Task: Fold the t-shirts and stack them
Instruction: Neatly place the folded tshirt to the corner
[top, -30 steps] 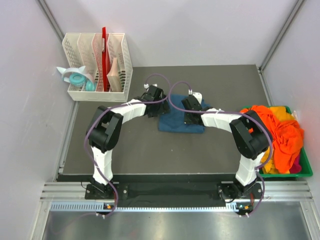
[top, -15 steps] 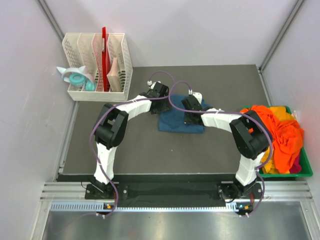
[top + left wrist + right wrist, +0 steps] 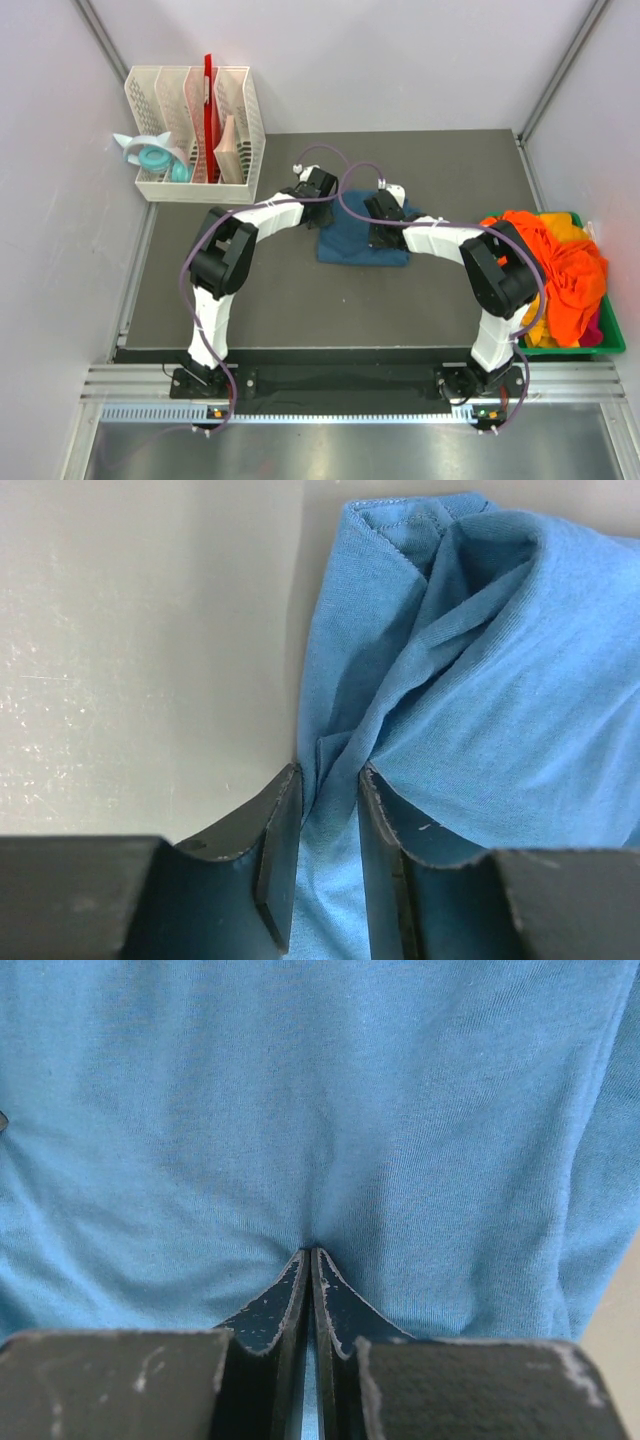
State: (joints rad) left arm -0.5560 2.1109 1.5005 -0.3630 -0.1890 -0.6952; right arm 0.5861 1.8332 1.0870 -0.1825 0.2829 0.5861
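The teal-blue t-shirt [image 3: 355,246] lies folded small on the dark mat, near the middle. My left gripper [image 3: 322,203] is at its left far corner, closing on a bunched fold of the fabric [image 3: 328,775]. My right gripper [image 3: 380,228] is near the shirt's middle, its jaws pressed together on a pinch of the cloth [image 3: 310,1252]. The teal fabric fills the right wrist view [image 3: 320,1110]. In the left wrist view [image 3: 480,680] it is rumpled beside bare mat. The orange t-shirts [image 3: 560,270], with bits of yellow and magenta, are heaped at the right.
The orange heap sits in a green plastic bin [image 3: 600,345] off the mat's right edge. A white slotted rack [image 3: 195,130] with a red item stands at the far left, with a teal and white object [image 3: 150,155] beside it. Grey walls close in on both sides.
My left gripper has moved a little right and away, toward the shirt's far left corner. The right arm and the shirt have hardly moved.
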